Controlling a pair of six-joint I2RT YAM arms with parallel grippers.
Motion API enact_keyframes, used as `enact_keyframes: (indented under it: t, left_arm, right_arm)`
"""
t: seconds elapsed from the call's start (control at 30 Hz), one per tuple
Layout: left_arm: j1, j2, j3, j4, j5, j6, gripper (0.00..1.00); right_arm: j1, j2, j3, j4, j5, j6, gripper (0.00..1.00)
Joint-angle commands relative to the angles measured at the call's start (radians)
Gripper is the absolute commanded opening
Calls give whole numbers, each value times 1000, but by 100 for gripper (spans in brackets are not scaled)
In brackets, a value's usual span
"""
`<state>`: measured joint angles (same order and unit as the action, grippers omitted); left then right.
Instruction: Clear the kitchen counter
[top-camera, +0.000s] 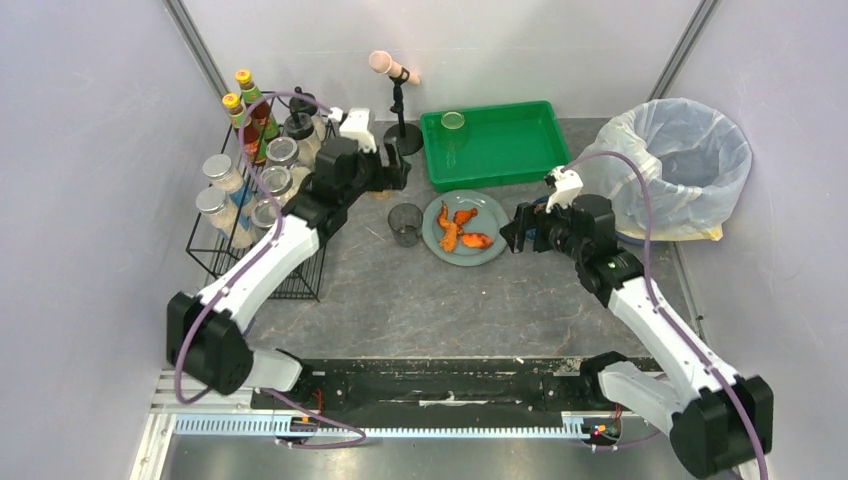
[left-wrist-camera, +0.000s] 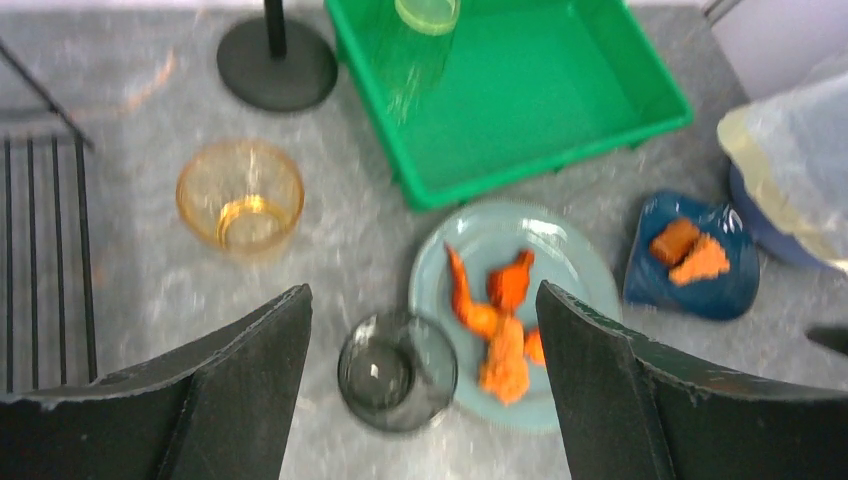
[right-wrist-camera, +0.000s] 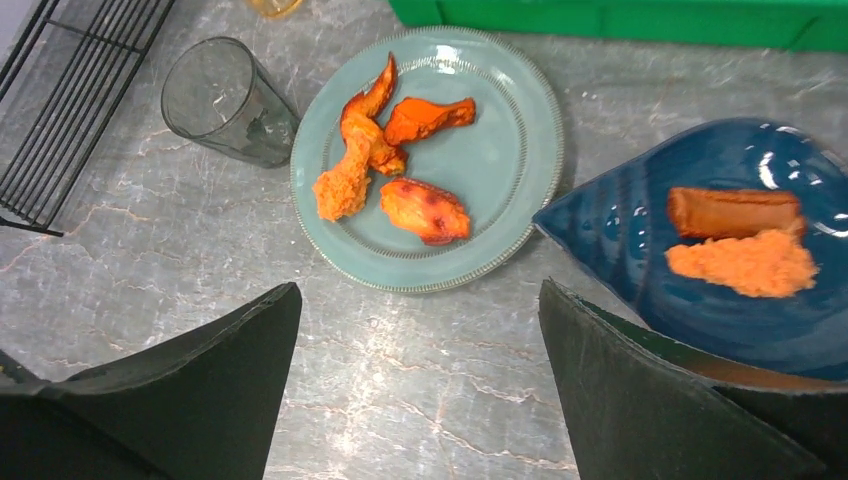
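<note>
You're holding the left gripper (left-wrist-camera: 420, 300) over the counter (top-camera: 420, 290), just left of centre, jaws spread, nothing between them. The right gripper (right-wrist-camera: 418, 290) is hovering right of centre, jaws spread too, empty. The counter is running across the middle, from the rack (top-camera: 290, 280) on the left to the bin (top-camera: 680, 160) on the right. Sitting on it:
- plate (right-wrist-camera: 500, 150) with orange food
- grey glass (right-wrist-camera: 225, 100) just left of the plate
- amber glass (left-wrist-camera: 240, 195) farther left
- blue dish (right-wrist-camera: 620, 230) with food, just right of the plate
- tray (top-camera: 490, 181) on the far side, holding a green cup (top-camera: 453, 121)

Green tray (top-camera: 500, 150), wire rack (top-camera: 303, 275), lined bin (top-camera: 722, 185)
</note>
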<state>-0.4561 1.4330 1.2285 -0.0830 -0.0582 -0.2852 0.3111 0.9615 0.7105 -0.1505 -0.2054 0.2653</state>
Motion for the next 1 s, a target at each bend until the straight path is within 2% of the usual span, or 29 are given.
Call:
enact_keyframes:
  t: [0.0,0.13,0.33,0.43,0.73,0.97]
  left_arm:
    - [-6,-179,-159,-62,2,-90,88]
    - [-7,-299,-282,-110,16,-134,87]
    - [-9,-396,-375,-159,53,-184,87]
    - [-10,-423,-400,-174,104,-200,87]
    - [-12,-470,-434,-242,132,-223,87]
    - [-13,-468,-437,-248,141,-228,86]
  right_arm:
    - [25,120,117,-20,-30,80,90]
    - [102,246,208,-37,18,122,89]
    - [213,472,353,-33,105,204,88]
    - [247,584,429,1,115,254,83]
    - [303,854,644,49,125,324,69]
    - [312,963,682,102,55,365,58]
